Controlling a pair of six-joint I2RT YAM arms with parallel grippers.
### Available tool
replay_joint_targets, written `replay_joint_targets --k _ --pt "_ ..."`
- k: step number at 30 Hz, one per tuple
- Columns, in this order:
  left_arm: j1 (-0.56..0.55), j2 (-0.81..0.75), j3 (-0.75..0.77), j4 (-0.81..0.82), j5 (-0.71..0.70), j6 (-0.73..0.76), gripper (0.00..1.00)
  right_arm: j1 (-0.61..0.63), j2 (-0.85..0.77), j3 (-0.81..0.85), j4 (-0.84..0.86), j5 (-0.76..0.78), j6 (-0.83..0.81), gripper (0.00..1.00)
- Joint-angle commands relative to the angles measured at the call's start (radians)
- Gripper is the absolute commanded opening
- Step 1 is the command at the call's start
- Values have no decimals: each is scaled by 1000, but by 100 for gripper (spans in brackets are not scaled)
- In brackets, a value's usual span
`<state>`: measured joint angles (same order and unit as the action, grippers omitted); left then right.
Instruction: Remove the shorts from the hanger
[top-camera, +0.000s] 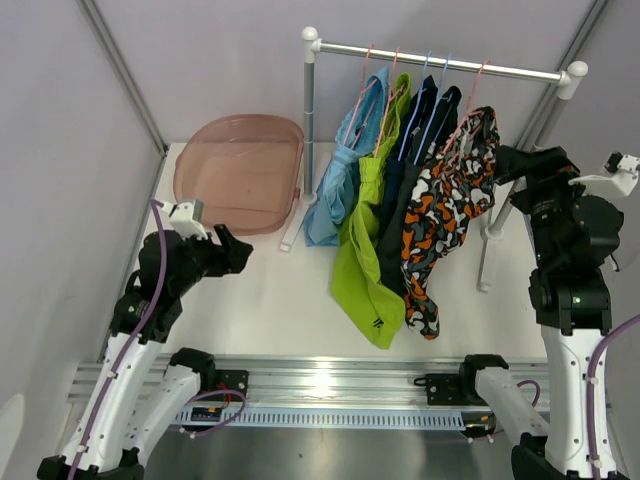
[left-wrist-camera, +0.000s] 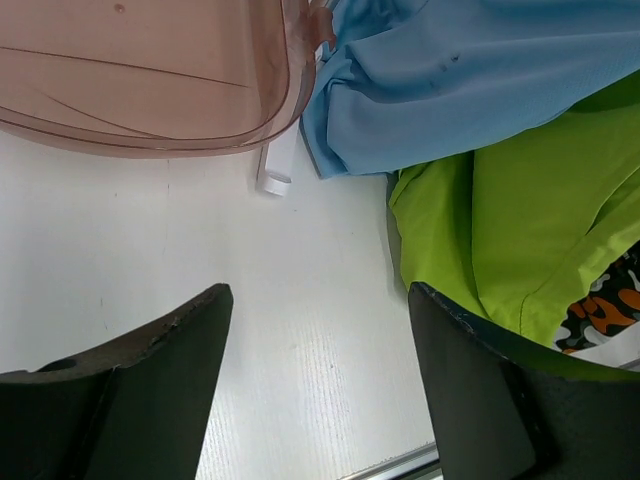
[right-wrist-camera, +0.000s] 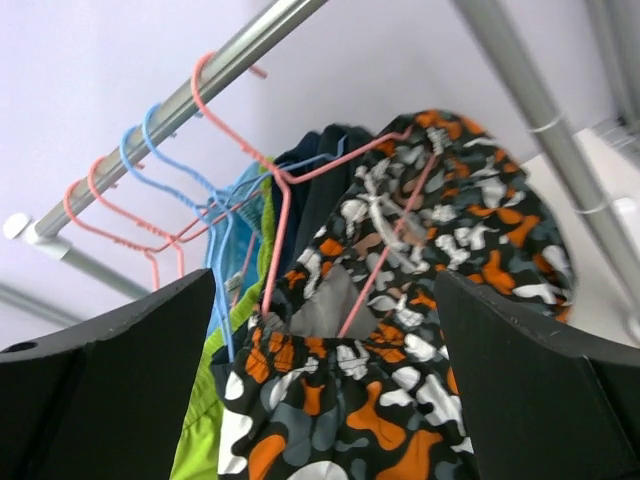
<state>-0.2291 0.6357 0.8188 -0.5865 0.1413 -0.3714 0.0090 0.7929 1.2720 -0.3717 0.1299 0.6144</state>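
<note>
Five shorts (top-camera: 400, 190) hang from the rail (top-camera: 440, 60) at the upper middle of the top view: blue, lime, two navy, and a patterned pair (top-camera: 455, 195) farthest right. The right pincer (top-camera: 503, 165), jaws spread wide and empty, sits just right of the patterned pair, which fills its wrist view. The left pincer (top-camera: 238, 250) is also open, holding nothing. It hovers over the worktop (top-camera: 290, 300) at left near the basin (top-camera: 235, 165), short of the blue and lime pairs.
</note>
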Motion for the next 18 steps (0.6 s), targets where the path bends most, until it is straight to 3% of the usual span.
replay_joint_targets --k 1,4,5,7,9,10,14,15,18 --pt "-10 -5 -3 14 9 20 79 0 -7 30 109 -153 42 100" --pt "-19 -4 -3 13 7 22 84 2 -63 -102 282 -289 2 99" --pt "-19 -4 -3 14 12 23 86 2 -101 -149 398 -262 66 99" --pt "-21 -4 -3 16 21 26 88 0 -133 -216 424 -88 187 99" --pt "-22 -10 -7 22 35 29 91 0 -144 -287 531 -67 216 99" --pt "-22 -11 -10 25 38 29 99 0 -129 -281 512 -59 209 99" --pt "-22 -14 -12 30 41 31 99 8 90 -36 236 -96 156 97" --pt "-22 -14 -12 33 38 28 99 20 202 100 181 -107 101 93" --pt "-22 -22 -13 34 40 28 99 110 339 299 50 -29 -2 90"
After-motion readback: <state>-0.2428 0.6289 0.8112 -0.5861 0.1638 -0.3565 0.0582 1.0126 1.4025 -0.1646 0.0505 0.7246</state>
